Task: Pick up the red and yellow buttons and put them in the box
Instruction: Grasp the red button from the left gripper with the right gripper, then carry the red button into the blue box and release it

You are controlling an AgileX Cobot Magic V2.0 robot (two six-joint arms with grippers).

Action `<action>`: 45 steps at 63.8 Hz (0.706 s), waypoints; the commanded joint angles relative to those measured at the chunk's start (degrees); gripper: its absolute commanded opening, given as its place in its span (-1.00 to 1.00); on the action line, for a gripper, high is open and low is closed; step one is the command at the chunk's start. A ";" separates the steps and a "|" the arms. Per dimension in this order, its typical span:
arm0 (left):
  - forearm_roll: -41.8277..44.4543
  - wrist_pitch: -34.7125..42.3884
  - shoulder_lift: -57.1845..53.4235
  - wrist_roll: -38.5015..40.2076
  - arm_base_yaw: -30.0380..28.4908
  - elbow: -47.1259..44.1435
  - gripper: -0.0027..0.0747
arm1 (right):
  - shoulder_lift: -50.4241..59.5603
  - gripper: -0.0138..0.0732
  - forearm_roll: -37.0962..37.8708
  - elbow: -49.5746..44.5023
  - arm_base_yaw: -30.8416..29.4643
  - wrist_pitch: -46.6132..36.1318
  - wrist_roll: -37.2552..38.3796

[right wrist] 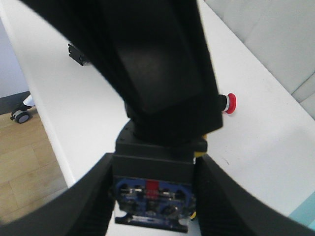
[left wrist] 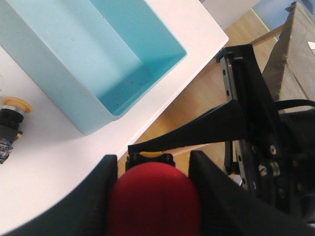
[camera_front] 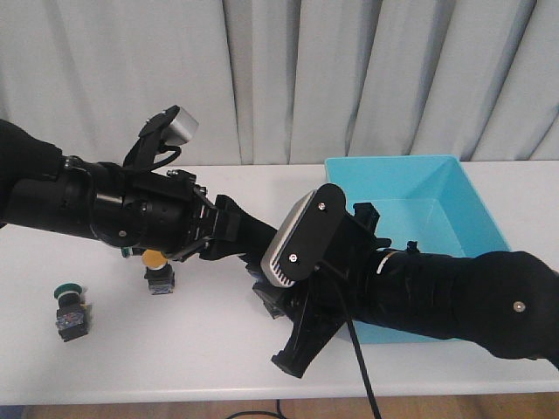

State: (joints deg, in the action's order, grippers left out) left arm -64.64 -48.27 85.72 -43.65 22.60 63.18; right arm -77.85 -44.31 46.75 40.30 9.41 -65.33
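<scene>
- Left gripper (left wrist: pixel 153 196) pinches a red button (left wrist: pixel 153 201); open and leave it to the right gripper
- Right gripper (right wrist: pixel 153 196) clamps a button body (right wrist: pixel 153 194), yellow trim showing; carry it over the near wall, then release

Both arms crossed mid-table, left gripper (left wrist: pixel 153 196) fingers clamped, right gripper (right wrist: pixel 153 196) fingers clamped
</scene>
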 commanded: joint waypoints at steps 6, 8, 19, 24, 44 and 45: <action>-2.49 -0.31 -2.08 -1.48 0.29 1.40 0.16 | 1.61 -0.22 -0.52 1.88 -0.12 -2.20 -0.17; -2.03 -0.31 -2.08 -1.48 0.29 1.40 0.23 | 1.61 -0.22 -0.52 1.88 -0.12 -2.20 -0.17; -1.33 -0.31 -2.08 -1.48 0.23 1.40 0.45 | 1.61 -0.22 -0.46 1.88 -0.19 -2.33 -0.17; -1.33 -0.35 -2.08 -1.48 0.23 1.40 0.44 | 1.61 -0.22 -0.03 1.88 -0.24 -2.66 -0.17; 2.22 -0.70 -2.08 -1.48 0.23 1.40 0.42 | 1.33 -0.21 -0.06 1.68 -11.26 -0.13 0.22; 2.43 -0.70 -2.08 -1.48 0.23 1.40 0.42 | 1.33 -0.21 -0.06 1.68 -12.24 0.03 0.28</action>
State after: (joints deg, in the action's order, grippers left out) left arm -60.99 -48.45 85.72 -45.01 22.60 63.18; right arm -77.92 -44.15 46.75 32.94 11.31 -65.31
